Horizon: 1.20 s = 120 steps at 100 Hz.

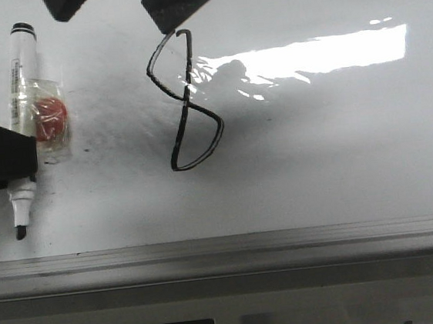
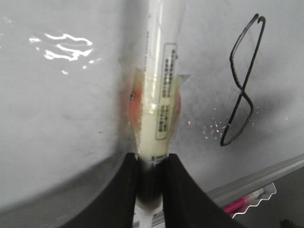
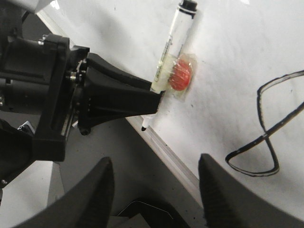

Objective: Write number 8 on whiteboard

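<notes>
The number 8 [image 1: 185, 103] is a thin black slanted outline in the middle of the whiteboard [image 1: 339, 149]; it also shows in the left wrist view [image 2: 243, 90] and the right wrist view [image 3: 266, 137]. My left gripper [image 1: 16, 171] is shut on a white marker pen [image 1: 21, 105] near its tip end, left of the 8. The jaws clamp the barrel in the left wrist view [image 2: 151, 166]. A red round piece [image 1: 51, 121] is taped to the pen. The black tip points at the front rail. My right gripper [image 3: 156, 164] is open and empty, above the board's far side [image 1: 108, 18].
A grey metal edge rail [image 1: 226, 250] runs along the whiteboard's front, also in the left wrist view [image 2: 256, 178]. A pink pen [image 2: 242, 203] lies beyond the rail. Strong glare [image 1: 306, 53] lies right of the 8. Faint smudges mark the board.
</notes>
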### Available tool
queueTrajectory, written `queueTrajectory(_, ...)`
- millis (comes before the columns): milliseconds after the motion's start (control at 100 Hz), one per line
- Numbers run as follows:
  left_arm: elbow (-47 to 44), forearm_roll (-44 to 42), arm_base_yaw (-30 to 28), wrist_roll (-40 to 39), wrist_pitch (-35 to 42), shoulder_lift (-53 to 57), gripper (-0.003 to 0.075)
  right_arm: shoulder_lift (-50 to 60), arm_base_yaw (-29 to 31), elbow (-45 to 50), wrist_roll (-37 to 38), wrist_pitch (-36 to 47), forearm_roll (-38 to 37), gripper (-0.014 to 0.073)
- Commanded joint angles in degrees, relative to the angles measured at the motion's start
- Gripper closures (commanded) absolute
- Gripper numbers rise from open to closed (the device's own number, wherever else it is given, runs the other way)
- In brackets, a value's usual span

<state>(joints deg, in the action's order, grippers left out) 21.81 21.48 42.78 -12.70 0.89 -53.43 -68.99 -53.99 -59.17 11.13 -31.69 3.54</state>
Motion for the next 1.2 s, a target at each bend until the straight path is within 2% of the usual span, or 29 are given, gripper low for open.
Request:
queueTrajectory(0,1.9,0.6,0.0,-0.4,3.2,0.6,0.0741,1.0,-0.1,-1.5,-0.1,3.4,-0.1,0.0249)
queueTrajectory(230,1.9,0.4,0.0,-0.4,3.3,0.6,0.0739,1.0,-0.1,-1.5,-0.1,3.4,-0.1,0.0249)
queueTrajectory(290,1.9,0.4,0.0,-0.4,3.3,0.6,0.0716,1.0,-0.1,-1.5,-0.1,3.4,0.0,0.0249)
queueTrajectory(330,1.9,0.4,0.0,-0.4,3.3,0.6,0.0676,1.0,-0.1,-1.5,-0.1,3.4,0.0,0.0249)
queueTrajectory(490,1.9,0.5,0.0,-0.4,3.2,0.6,0.0395,1.0,-0.1,-1.5,-0.1,3.4,0.1,0.0249)
queueTrajectory(560,1.9,0.5,0.0,-0.4,3.3,0.6,0.0337,1.0,-0.1,-1.5,-0.1,3.4,0.1,0.0249)
queueTrajectory(600,1.9,0.5,0.0,-0.4,3.3,0.6,0.0330,1.0,-0.1,-1.5,-0.1,3.4,0.1,0.0249)
queueTrajectory(780,1.9,0.5,0.0,-0.4,3.3,1.0,0.0331,1.3,-0.1,-1.5,-0.1,3.3,-0.7,0.0269)
queueTrajectory(850,1.9,0.3,0.0,-0.4,3.1,2.4,0.0332,2.1,-0.1,-1.5,-0.1,3.1,-2.3,0.0352)
queueTrajectory(930,1.9,-0.1,0.0,-0.2,1.6,5.0,0.0356,3.9,-0.1,-1.3,-0.1,3.0,-4.2,0.0510)
queueTrajectory(1010,1.9,-1.6,0.0,0.1,-0.9,7.6,0.0479,5.8,-0.1,-0.1,-0.1,4.5,-6.1,0.0662)
queueTrajectory(1100,1.9,-3.5,0.0,0.2,-3.3,10.5,0.0678,8.4,-0.1,2.6,-0.1,8.2,-7.6,0.0655)
queueTrajectory(1120,1.9,-4.1,0.0,0.2,-3.6,11.1,0.0744,9.0,-0.1,3.4,-0.1,9.2,-8.2,0.0655)
queueTrajectory(1190,1.6,-5.1,0.0,0.4,-4.3,13.3,0.0741,11.7,-0.1,7.1,-0.1,12.6,-10.9,0.0655)
